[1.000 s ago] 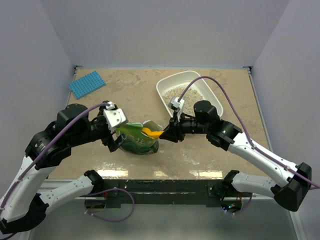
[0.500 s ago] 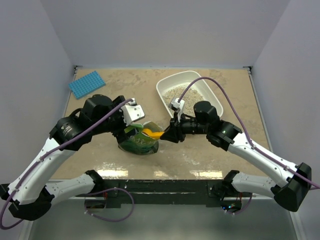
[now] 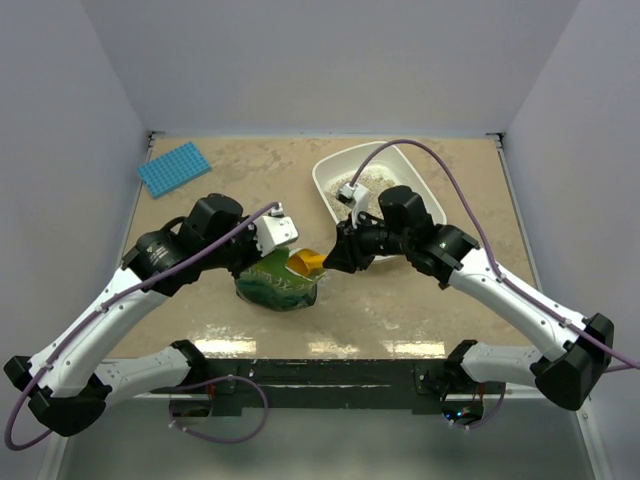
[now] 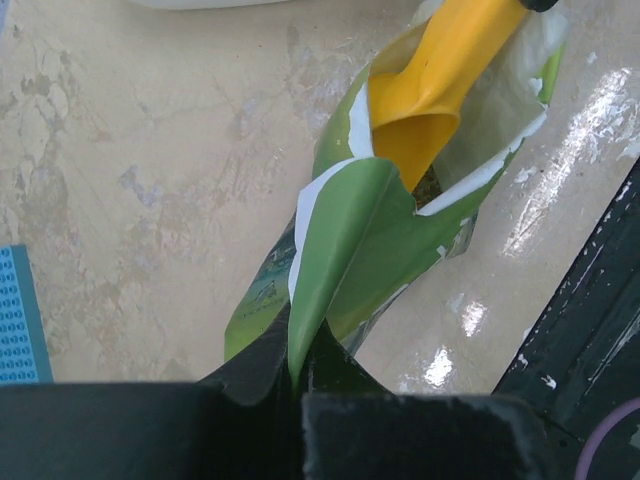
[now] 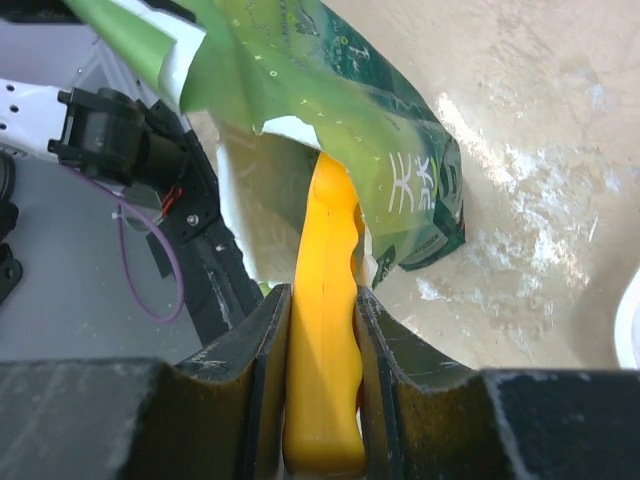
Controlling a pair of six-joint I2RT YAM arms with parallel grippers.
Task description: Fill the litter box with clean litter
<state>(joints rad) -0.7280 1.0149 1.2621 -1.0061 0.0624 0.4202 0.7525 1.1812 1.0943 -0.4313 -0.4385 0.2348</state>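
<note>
The white litter box [image 3: 333, 163] lies at the back right, with pale clean litter [image 3: 385, 180] in it, partly behind my right arm. A green pouch bag [image 3: 278, 287] stands in the middle front. My left gripper [image 3: 267, 256] is shut on the pouch's top edge [image 4: 340, 230], which is pinched flat between its jaws [image 4: 296, 372]. My right gripper [image 3: 334, 258] is shut on the handle of the yellow scoop [image 5: 325, 330]. The scoop's bowl [image 4: 432, 100] points down into the pouch's open mouth [image 5: 330, 90]. No litter shows in the bowl.
A blue gridded mat [image 3: 173, 168] lies at the back left. Spilt grains dust the tabletop [image 5: 520, 250] beside the pouch. The table's dark front edge [image 4: 590, 300] runs close in front of the pouch. The litter box's rim [image 5: 632, 325] shows at the right of the right wrist view.
My left arm came down at the pouch and its gripper closed from wide open onto the pouch's top edge. The right gripper shifted slightly, tilting the scoop steeper into the pouch.
</note>
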